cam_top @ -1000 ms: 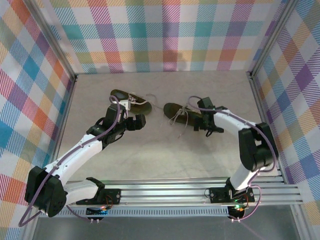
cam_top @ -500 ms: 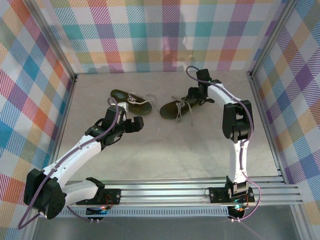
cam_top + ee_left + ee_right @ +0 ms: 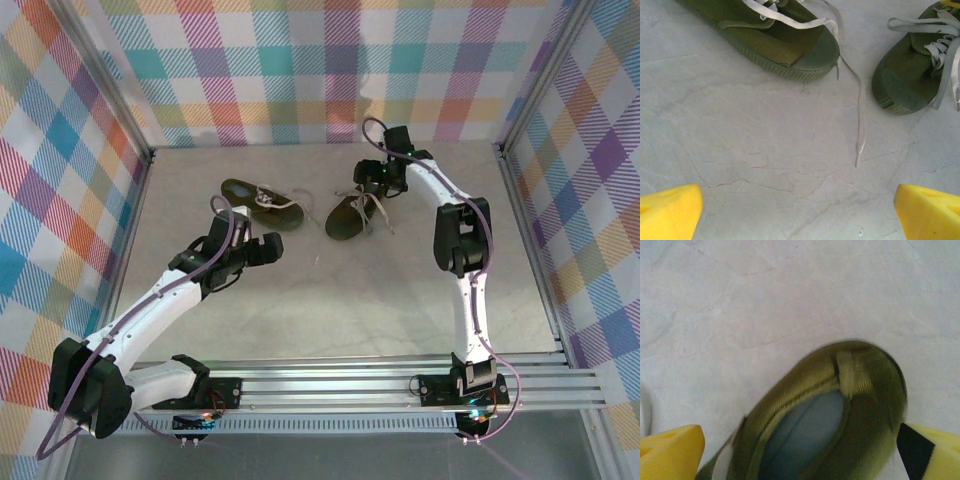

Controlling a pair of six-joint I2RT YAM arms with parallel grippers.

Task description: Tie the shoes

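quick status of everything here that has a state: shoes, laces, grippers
shoe by the left arm, untied, upright on its sole
lace end, loose, trailing past that shoe's toe onto the table
shoe by the right arm, untied, laces loose across it
left gripper, open, holding nothing
right gripper, open, jaws either side of the second shoe's heel, contact unclear

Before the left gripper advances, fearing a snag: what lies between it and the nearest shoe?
Left wrist view: bare table, plus one loose lace trailing from the shoe toward the left gripper.
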